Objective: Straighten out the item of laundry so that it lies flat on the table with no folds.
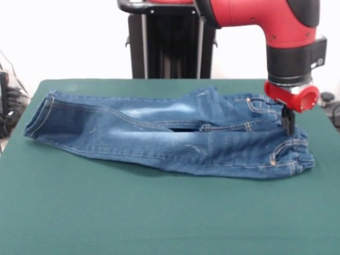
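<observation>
The item of laundry (170, 135), a small pair of blue denim jeans with tan stitching, lies across the table (159, 212), legs toward the left and waistband at the right. One leg lies folded over the other, with a raised fold near the middle. My gripper (288, 123) comes down at the waistband end, its dark fingers touching the denim just behind the right pocket. Whether they pinch the cloth does not show.
The dark green table stretches wide in front of the jeans. The black pedestal (170, 48) stands behind the far edge. Dark cables and gear (8, 101) sit off the left edge.
</observation>
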Controlling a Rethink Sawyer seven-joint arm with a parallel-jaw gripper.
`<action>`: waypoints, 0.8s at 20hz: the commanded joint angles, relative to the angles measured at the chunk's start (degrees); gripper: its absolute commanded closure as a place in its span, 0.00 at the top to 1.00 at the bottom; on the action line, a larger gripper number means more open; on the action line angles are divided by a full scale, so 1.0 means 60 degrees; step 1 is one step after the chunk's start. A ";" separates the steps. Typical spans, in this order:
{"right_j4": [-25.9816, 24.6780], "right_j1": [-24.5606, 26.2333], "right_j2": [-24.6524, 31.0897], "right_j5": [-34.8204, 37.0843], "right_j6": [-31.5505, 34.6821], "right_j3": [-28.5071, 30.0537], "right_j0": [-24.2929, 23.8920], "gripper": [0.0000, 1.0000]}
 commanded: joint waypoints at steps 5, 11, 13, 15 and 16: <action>0.1130 0.0078 0.1348 -0.0649 0.2530 0.1112 0.0475 0.00; 0.1373 -0.0205 0.1496 -0.0624 0.2474 0.1398 0.0467 0.00; 0.1483 -0.0314 0.1557 -0.0585 0.2480 0.1436 0.0482 0.00; 0.1519 -0.0319 0.1467 -0.0514 0.2370 0.1414 0.0492 0.00; 0.1449 -0.0274 0.1468 -0.0614 0.2295 0.1437 0.0411 0.00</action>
